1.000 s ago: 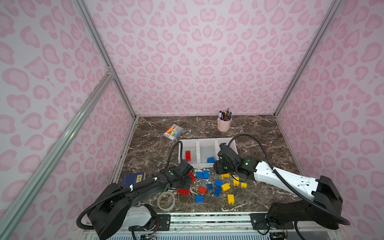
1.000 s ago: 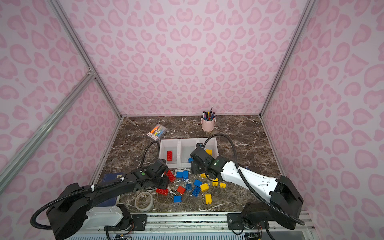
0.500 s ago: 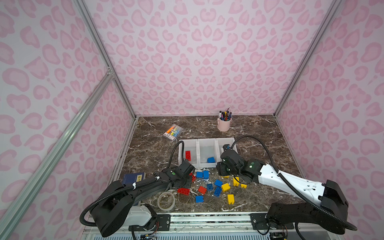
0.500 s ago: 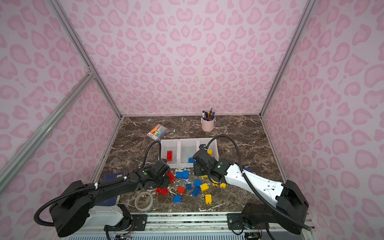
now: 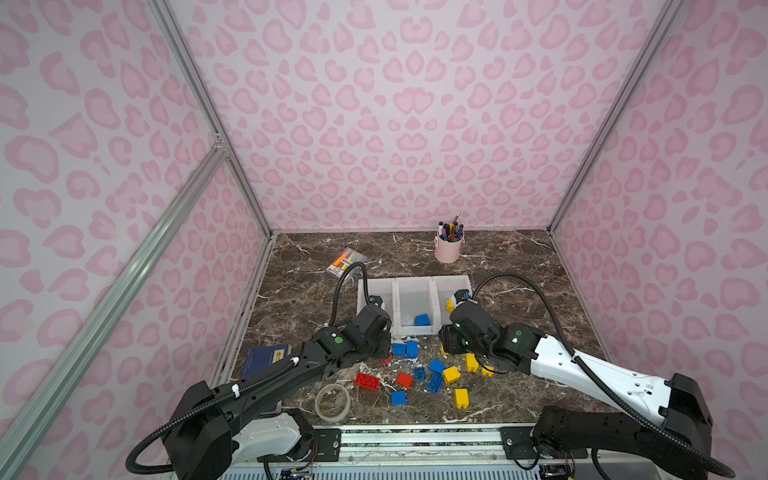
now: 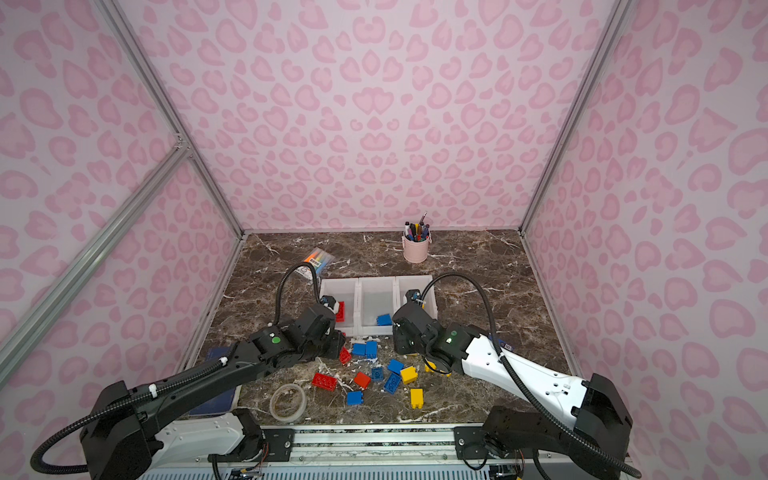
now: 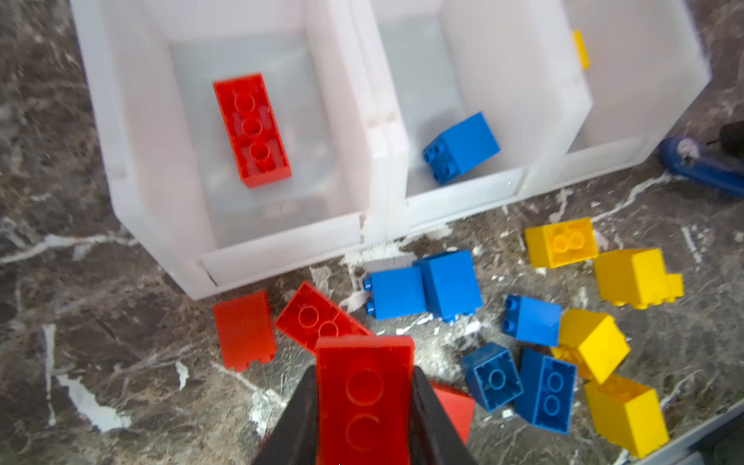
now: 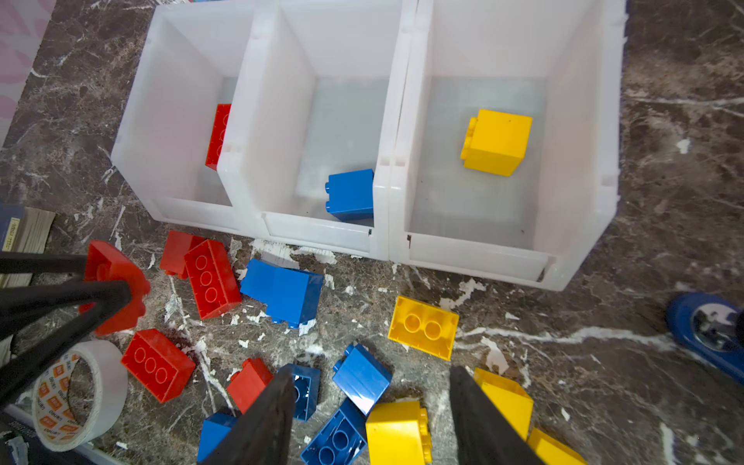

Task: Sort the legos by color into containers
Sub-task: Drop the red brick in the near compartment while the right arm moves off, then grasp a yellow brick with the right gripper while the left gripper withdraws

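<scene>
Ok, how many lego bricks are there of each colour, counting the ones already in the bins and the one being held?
Red legos: 6, including the red lego in the left gripper
Blue legos: 7
Yellow legos: 6
Total: 19

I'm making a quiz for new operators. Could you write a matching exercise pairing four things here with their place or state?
1. left end effector
2. right end effector
3. tape roll
4. pen cup

A. open, holding nothing
B. far end of the table
C. shut on a red brick
D. near edge of the table

Pairs: 1-C, 2-A, 3-D, 4-B
</scene>
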You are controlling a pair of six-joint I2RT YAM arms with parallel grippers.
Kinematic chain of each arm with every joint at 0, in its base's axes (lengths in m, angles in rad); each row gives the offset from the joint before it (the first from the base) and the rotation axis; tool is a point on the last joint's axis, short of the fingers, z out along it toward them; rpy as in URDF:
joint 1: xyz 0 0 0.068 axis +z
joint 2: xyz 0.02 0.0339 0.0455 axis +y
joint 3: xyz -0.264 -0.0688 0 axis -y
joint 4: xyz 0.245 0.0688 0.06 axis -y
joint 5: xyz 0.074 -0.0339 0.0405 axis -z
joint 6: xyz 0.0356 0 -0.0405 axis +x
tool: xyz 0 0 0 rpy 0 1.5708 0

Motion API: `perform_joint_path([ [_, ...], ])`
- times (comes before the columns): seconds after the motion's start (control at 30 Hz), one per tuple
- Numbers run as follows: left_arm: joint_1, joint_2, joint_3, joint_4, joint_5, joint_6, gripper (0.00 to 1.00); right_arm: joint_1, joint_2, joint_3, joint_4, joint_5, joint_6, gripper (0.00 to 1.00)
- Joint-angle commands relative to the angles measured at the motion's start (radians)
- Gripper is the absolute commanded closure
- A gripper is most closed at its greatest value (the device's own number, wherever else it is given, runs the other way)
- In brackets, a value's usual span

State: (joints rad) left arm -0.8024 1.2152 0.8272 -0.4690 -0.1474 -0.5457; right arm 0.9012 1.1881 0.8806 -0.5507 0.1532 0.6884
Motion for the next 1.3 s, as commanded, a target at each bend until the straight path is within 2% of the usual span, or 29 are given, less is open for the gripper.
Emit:
perform_joint_path([
  [0.0, 0.042, 0.064, 0.088, 0.008, -0.038, 0.088, 0.68, 0.004, -0.011, -0.004, -0.016, 0.011, 0.008, 0.38],
  [0.1, 0.103, 0.158, 0.177, 0.014, -0.022, 0.124, 0.68, 0.018, -0.029, 0.003, -0.037, 0.032, 0.018, 0.38],
  [0.33, 0.166, 0.344, 0.331, 0.042, -0.003, 0.177, 0.68, 0.045, -0.08, -0.03, -0.048, 0.076, 0.068, 0.38],
  [0.57, 0.205, 0.481, 0.383, 0.054, 0.022, 0.178, 0.68, 0.057, -0.127, -0.053, -0.084, 0.111, 0.094, 0.38],
  [0.77, 0.212, 0.504, 0.36, 0.081, 0.041, 0.163, 0.67, 0.057, -0.161, -0.071, -0.109, 0.121, 0.108, 0.38],
  [1.07, 0.213, 0.486, 0.337, 0.089, 0.039, 0.149, 0.46, 0.057, -0.176, -0.084, -0.111, 0.124, 0.128, 0.37],
  [1.27, 0.214, 0.463, 0.306, 0.099, 0.033, 0.127, 0.44, 0.057, -0.183, -0.087, -0.119, 0.131, 0.132, 0.36],
])
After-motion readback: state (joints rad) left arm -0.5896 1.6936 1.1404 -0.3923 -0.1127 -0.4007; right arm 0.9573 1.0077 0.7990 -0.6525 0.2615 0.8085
